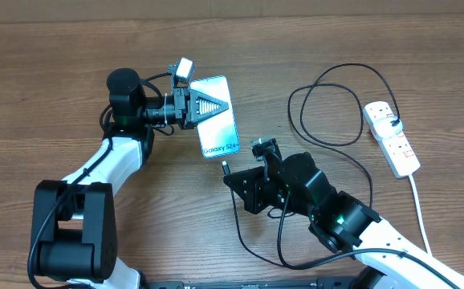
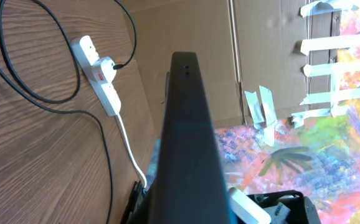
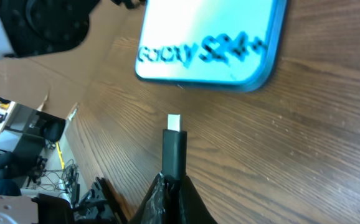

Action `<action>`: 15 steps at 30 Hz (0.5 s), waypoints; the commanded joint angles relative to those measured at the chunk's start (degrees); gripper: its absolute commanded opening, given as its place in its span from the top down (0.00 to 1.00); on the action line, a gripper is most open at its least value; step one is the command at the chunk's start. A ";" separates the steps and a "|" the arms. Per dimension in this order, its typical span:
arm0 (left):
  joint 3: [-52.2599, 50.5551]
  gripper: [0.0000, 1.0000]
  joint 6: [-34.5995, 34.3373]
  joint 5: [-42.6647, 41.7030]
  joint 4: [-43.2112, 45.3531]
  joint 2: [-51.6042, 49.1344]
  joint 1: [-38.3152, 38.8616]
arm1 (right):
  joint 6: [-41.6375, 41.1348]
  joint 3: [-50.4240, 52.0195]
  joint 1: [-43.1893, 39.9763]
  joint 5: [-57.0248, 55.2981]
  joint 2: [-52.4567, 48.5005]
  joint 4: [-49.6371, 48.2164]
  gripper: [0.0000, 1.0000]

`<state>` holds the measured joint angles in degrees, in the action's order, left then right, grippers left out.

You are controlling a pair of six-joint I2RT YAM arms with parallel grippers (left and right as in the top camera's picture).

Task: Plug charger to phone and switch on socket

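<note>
Right gripper (image 3: 169, 193) fingers clamped on charger (image 3: 174, 148) plug, tip near phone (image 3: 211, 37) edge; left gripper (image 1: 214, 107) clamped on phone.

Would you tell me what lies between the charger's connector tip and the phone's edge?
Only bare table separates connector tip from phone, clearest in the right wrist view.

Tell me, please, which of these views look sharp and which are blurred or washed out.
Overhead: evenly lit, sharp, the text on the slim blue-white phone legible. Left wrist: white power strip with red switches crisp, foreground soft. Right wrist: phone screen glary, its text blurred; black cable connector tip sharper.
</note>
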<state>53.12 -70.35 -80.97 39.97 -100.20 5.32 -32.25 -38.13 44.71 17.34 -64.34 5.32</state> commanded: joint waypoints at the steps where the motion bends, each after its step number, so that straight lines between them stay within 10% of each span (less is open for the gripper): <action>1: -0.04 0.96 1.79 0.22 0.57 0.24 0.87 | 0.81 -0.61 0.22 -0.72 0.35 -0.85 0.96; 15: -0.04 0.96 1.31 -0.07 0.57 0.24 1.51 | -1.03 -0.61 0.24 -4.22 0.35 -0.37 0.96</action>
<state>53.12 -70.13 -80.95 39.99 -100.20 6.42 -32.84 -38.13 44.71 14.52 -64.34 5.30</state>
